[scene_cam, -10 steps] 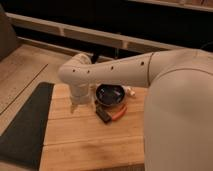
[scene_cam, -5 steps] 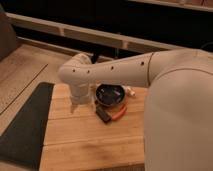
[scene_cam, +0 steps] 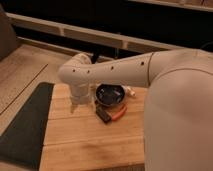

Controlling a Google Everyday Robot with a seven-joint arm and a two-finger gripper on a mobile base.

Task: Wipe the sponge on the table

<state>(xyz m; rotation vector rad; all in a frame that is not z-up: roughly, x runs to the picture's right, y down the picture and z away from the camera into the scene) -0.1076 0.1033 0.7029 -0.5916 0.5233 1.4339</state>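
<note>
Beside the dark bowl (scene_cam: 110, 94), the gripper (scene_cam: 76, 106) sits well above the table (scene_cam: 85, 135), grasp unclear.

Dim warm light, end effector (scene_cam: 75, 105) over table (scene_cam: 90, 142)

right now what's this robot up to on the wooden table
The robot's arm reaches across the table, with the gripper pointing down at the wood just left of the dark bowl. The sponge does not show; it may be hidden under the gripper. A black block and an orange tool lie in front of the bowl, apart from the gripper. A dark mat lies left of the wooden top.
</note>
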